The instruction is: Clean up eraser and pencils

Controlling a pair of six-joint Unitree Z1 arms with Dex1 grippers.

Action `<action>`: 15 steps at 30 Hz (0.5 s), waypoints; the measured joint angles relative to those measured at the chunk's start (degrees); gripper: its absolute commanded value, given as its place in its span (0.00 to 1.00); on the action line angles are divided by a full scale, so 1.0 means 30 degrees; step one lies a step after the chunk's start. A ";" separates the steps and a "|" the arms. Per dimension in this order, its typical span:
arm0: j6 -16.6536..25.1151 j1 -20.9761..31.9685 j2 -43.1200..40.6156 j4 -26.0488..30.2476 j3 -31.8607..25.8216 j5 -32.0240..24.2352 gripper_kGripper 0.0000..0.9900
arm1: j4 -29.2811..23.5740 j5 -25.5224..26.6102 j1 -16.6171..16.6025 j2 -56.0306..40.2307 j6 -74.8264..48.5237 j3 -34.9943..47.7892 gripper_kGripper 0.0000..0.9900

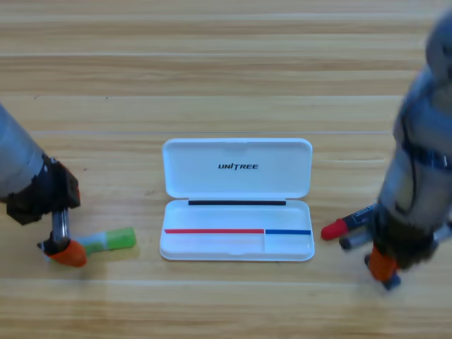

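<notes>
Left claw (63,251) apparently gripping green pencil's (113,239) pale end; right claw (383,267) hides black pencil (347,224), grip unclear.

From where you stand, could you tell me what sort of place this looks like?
Probably a robot test bench: a bare wooden table, an open white UNITREE case, and two arms, left hand at a green pencil, right hand by a red-capped pencil.

Bright green pencil (113,239): pale end covered by left gripper (63,252). Red-capped black pencil (347,223): rear barrel hidden behind right gripper (383,266).
</notes>
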 measured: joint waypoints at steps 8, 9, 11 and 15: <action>0.0096 0.0001 0.0053 -0.1497 0.1113 0.0001 0.98 | 0.4579 0.2405 -0.0076 -0.0206 -1.5413 -0.7082 0.00; 0.0096 0.0001 0.0088 -0.1751 0.1264 0.0001 0.98 | 0.5108 0.2640 -0.0035 -0.0105 -1.6655 -0.7714 0.00; 0.0099 0.0001 0.0170 -0.1999 0.1476 0.0001 0.98 | 0.5904 0.2675 -0.0035 0.0209 -1.9143 -0.8698 0.00; 0.0143 0.0001 0.0559 -0.2645 0.1699 0.0102 0.97 | 0.6393 0.0931 -0.0024 0.2231 -2.2335 -1.0382 0.00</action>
